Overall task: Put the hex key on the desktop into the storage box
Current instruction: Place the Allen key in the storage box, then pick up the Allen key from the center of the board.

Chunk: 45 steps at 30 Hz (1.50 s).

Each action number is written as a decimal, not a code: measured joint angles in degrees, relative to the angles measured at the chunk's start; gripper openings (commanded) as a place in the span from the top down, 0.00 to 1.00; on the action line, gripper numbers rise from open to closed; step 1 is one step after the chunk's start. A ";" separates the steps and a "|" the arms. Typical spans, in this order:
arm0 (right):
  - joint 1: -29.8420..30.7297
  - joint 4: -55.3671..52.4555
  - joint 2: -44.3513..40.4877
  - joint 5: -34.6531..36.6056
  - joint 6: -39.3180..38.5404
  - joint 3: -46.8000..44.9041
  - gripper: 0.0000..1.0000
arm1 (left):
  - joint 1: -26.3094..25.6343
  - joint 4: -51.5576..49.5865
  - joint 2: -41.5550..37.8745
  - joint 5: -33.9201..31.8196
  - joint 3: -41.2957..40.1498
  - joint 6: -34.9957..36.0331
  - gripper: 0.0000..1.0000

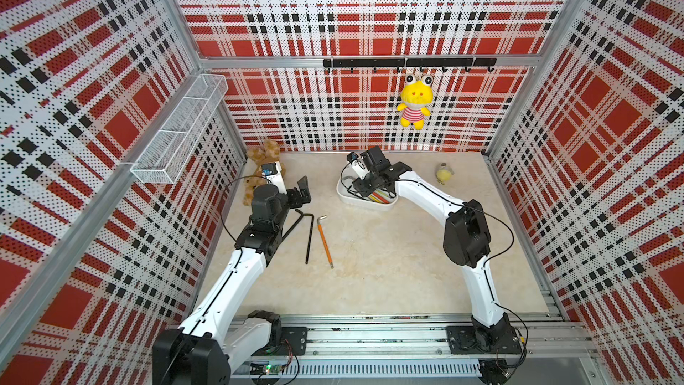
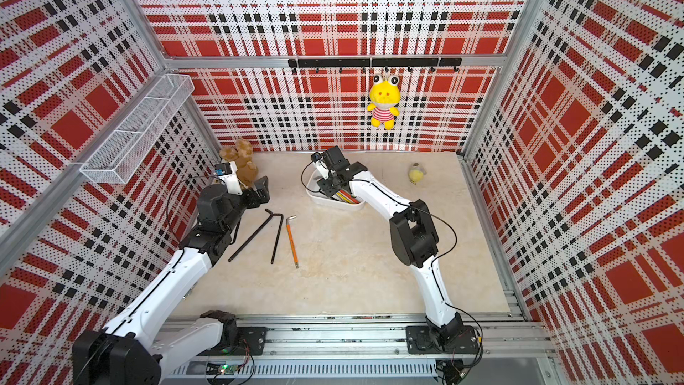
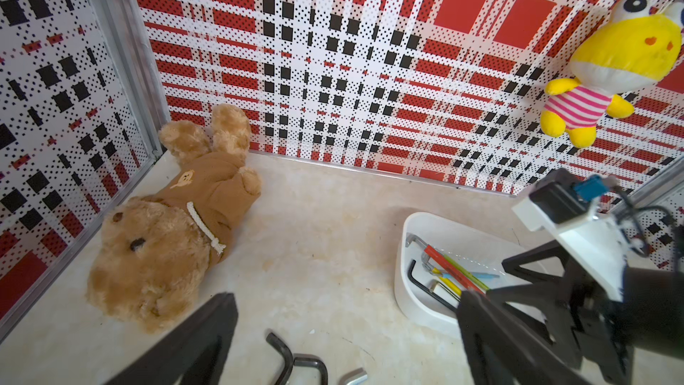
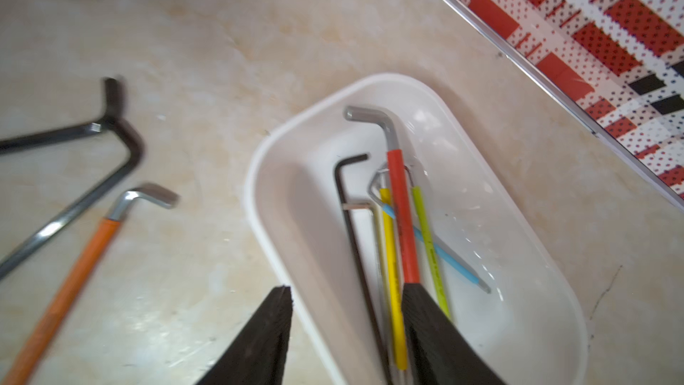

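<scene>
On the beige desktop (image 1: 370,253) lie three hex keys: an orange-sleeved one (image 1: 325,240) (image 4: 85,250) and two black ones (image 1: 310,235) (image 2: 250,235). The white storage box (image 1: 346,198) (image 4: 259,179) sits further back and holds several coloured hex keys, among them a red-sleeved one (image 4: 401,216). My right gripper (image 4: 347,288) hovers over the box's near end, jaws apart, nothing between them. My left gripper (image 3: 346,296) (image 1: 303,190) stands wide open and empty just behind the bent ends of the black keys (image 3: 281,350).
A brown teddy bear (image 3: 166,238) lies in the back left corner next to my left wrist. A small yellow plush (image 1: 444,174) sits at the back right. A yellow frog toy (image 1: 414,105) hangs on the back wall; a wire-mesh basket (image 1: 177,131) hangs on the left wall.
</scene>
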 measured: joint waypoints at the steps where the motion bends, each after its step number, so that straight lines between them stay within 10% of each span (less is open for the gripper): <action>1: 1.40 0.07 -0.98 -0.13 1.55 -0.66 0.44 | 0.00 0.00 0.00 0.04 0.00 0.00 0.00; 12: 13.62 -2.27 3.26 1.44 16.39 -1.22 0.44 | 0.00 0.00 -0.02 0.57 0.00 -0.02 0.00; 45: 19.45 -13.53 18.21 4.04 25.81 11.54 0.49 | -0.15 0.00 -0.37 0.50 0.00 -0.02 0.00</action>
